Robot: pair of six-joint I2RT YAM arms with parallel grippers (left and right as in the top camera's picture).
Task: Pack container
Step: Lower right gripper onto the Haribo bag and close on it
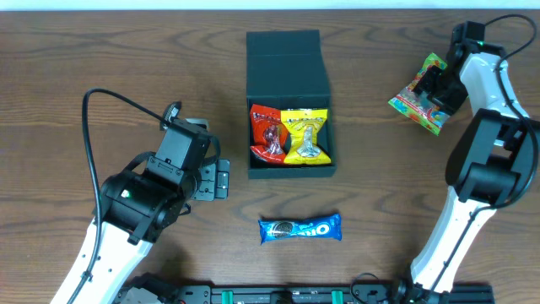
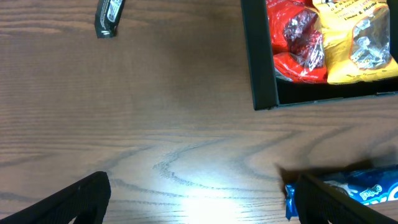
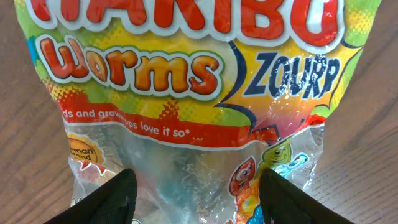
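The dark teal container (image 1: 287,44) stands open at the table's middle, its lid flap folded back; it also shows in the left wrist view (image 2: 256,62). Inside lie a red packet (image 1: 267,131) and a yellow packet (image 1: 305,135). A blue Oreo packet (image 1: 299,228) lies in front of the container. My left gripper (image 1: 215,179) is open and empty over bare wood (image 2: 199,199), with the Oreo packet (image 2: 367,186) by its right finger. My right gripper (image 1: 439,89) is open, its fingers (image 3: 199,193) astride a Haribo worms bag (image 3: 186,74) at the far right (image 1: 413,100).
The wooden table runs to a white edge at the back. A small dark object (image 2: 109,17) lies on the wood in the left wrist view. A black cable (image 1: 110,97) loops from the left arm.
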